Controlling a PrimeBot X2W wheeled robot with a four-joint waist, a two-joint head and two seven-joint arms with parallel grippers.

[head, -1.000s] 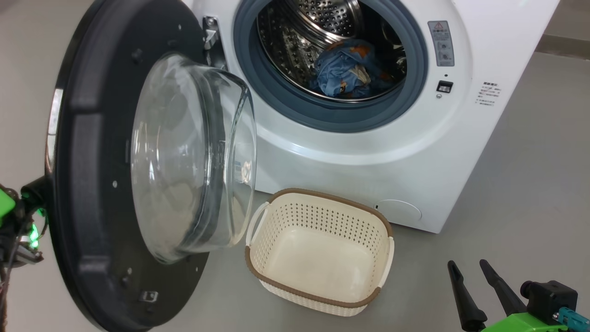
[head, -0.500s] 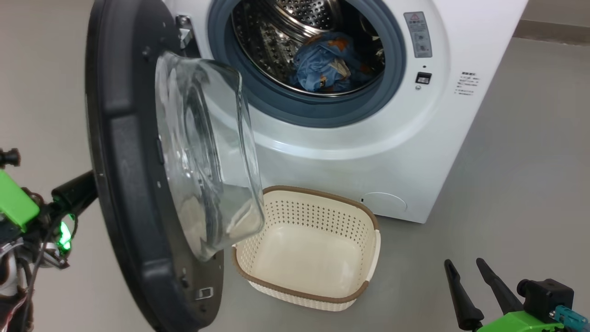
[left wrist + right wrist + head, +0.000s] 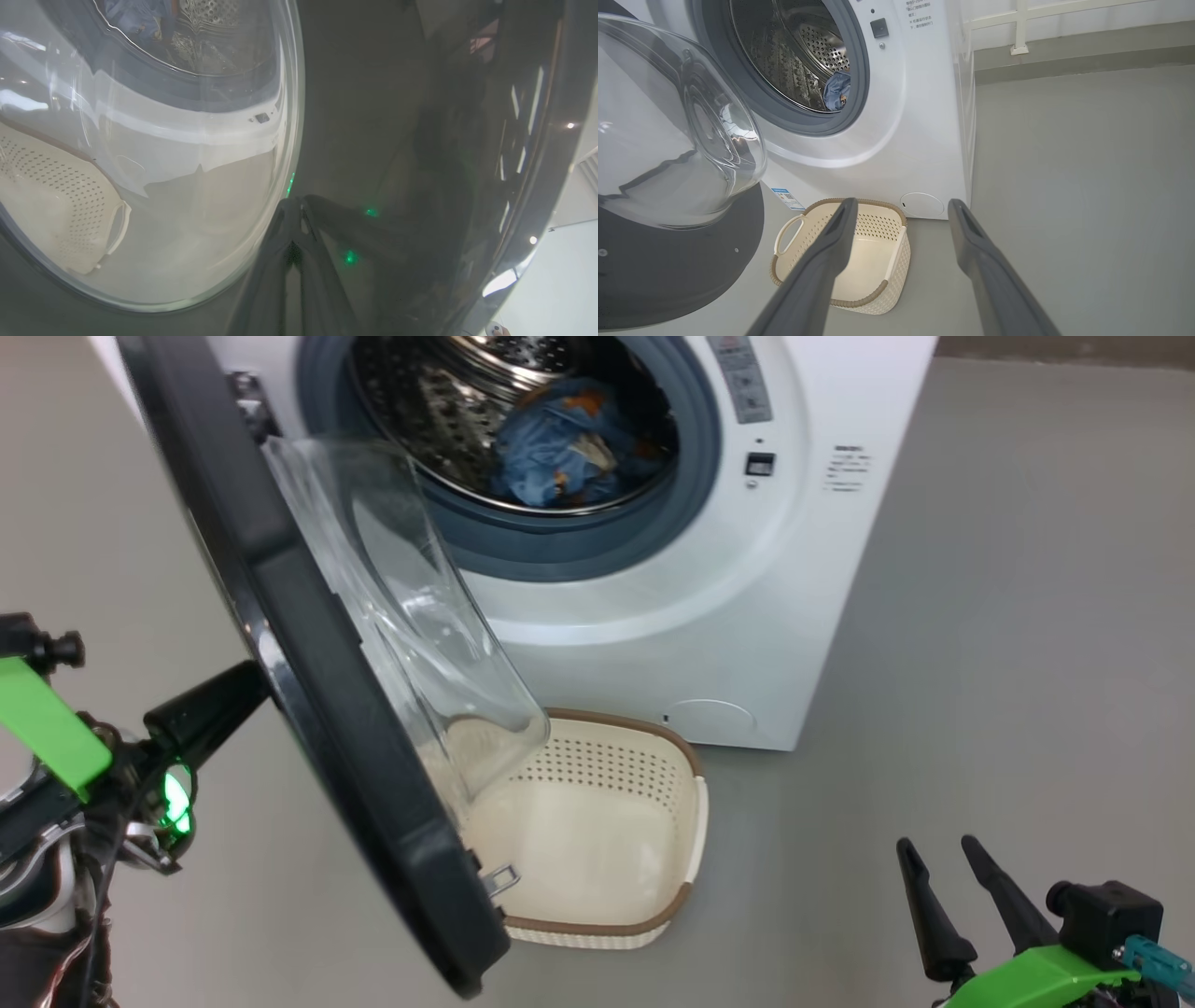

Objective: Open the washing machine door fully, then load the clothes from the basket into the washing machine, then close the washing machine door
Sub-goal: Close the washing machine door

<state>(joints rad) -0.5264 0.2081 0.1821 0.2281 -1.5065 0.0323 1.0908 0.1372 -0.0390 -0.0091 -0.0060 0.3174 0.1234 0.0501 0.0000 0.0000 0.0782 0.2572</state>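
Since the earlier frames the door point(image 3: 322, 709) has swung from nearly broadside to almost edge-on. It has turned toward the washing machine point(image 3: 747, 616), and the whole view has also drifted as my head turned. My left gripper point(image 3: 257, 674) has come further in from the left edge of the frame.

The door now stands about halfway closed, running from its hinge at the upper left down to the lower centre. Its glass window point(image 3: 411, 616) bulges toward the drum opening and overlaps the left part of the basket point(image 3: 695, 821) in the picture. Whether it clears the basket rim I cannot tell.

The clothes point(image 3: 551, 457) lie bunched inside the drum at the upper centre. The basket sits empty on the floor just in front of the machine, so I judge loading finished and closing under way.

My left fingers are pressed together. In the left wrist view their joined tips rest against the glossy outer face of the door, just beside the window's rim. Closed like this, I judge, they serve as one blunt pusher and have no need to grip.

My right gripper point(image 3: 936, 845) holds nothing and its fingers are spread apart. It waits at the lower right, well away from the door, probably to keep out of its swing.
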